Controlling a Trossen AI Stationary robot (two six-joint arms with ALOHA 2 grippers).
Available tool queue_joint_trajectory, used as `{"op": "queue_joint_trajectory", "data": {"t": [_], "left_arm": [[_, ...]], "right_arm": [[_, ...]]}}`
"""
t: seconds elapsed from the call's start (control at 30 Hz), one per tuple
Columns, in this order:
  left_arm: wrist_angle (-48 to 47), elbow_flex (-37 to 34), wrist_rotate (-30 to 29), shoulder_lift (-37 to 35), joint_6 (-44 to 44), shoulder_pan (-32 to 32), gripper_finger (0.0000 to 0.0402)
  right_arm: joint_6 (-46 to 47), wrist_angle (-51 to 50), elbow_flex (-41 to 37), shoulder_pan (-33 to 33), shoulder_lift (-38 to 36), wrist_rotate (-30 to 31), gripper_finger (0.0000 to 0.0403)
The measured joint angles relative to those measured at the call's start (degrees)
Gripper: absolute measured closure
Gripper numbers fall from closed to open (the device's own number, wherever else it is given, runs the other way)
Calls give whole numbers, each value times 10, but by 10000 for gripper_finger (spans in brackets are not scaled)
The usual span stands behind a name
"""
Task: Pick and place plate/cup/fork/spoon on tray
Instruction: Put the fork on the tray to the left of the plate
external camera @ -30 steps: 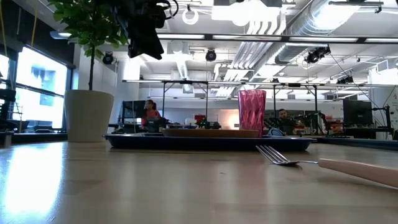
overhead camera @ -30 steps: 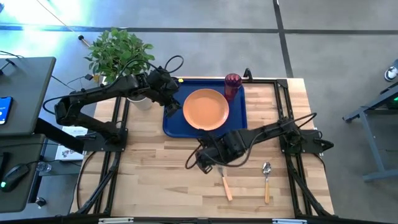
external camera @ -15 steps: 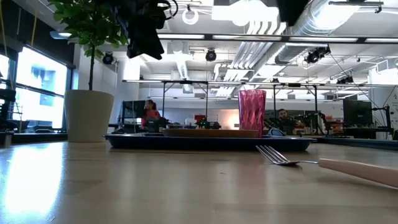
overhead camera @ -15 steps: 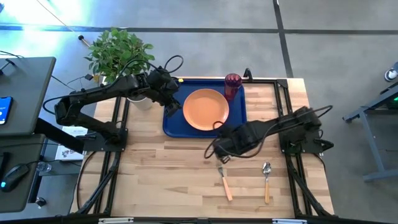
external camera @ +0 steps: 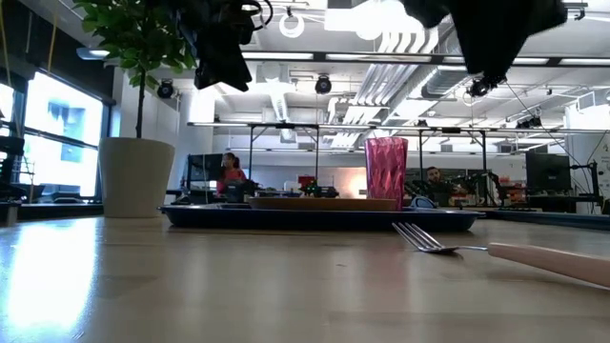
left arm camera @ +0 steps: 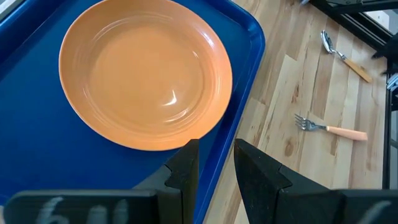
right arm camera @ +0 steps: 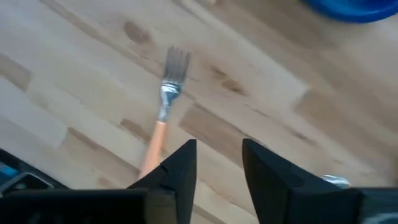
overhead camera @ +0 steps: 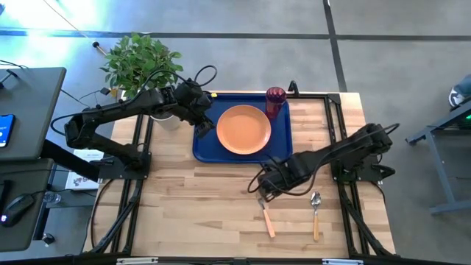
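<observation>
The orange plate (overhead camera: 243,129) lies on the dark-blue tray (overhead camera: 206,147) at the table's far middle. The dark-red cup (overhead camera: 275,99) stands upright at the tray's far right corner. The fork (overhead camera: 266,216) and the spoon (overhead camera: 316,212) lie flat on the wooden table nearer the front, tines and bowl toward the tray. My right gripper (overhead camera: 265,185) is open and empty, above the table just beyond the fork's tines (right arm camera: 176,62). My left gripper (overhead camera: 202,121) is open and empty, above the tray's left rim beside the plate (left arm camera: 146,71).
A potted plant (overhead camera: 141,62) in a white pot (external camera: 136,176) stands at the far left corner, close behind my left arm. Black frame rails (overhead camera: 342,132) run along both table sides. Bare wood lies left of the fork and near the front edge.
My right gripper has gone toward the table's right edge, from left of the fork to just beyond its tines, and has come into the low view from above. The fork, spoon, plate and cup have stayed in place.
</observation>
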Motion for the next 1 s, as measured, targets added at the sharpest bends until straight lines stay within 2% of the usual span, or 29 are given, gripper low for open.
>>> {"op": "queue_joint_trajectory", "data": {"t": [0.23,0.43,0.53,0.83,1.0], "left_arm": [[0,0,0,0,0,0,311],[1,0,0,0,0,0,311],[1,0,0,0,0,0,311],[1,0,0,0,0,0,311],[2,0,0,0,-5,0,311]], "right_arm": [[63,126,-77,3,0,-34,237],[113,263,-146,16,8,-53,243],[138,298,-170,26,10,-56,251],[151,365,-160,50,76,-62,269],[151,360,-141,53,112,-63,270]]}}
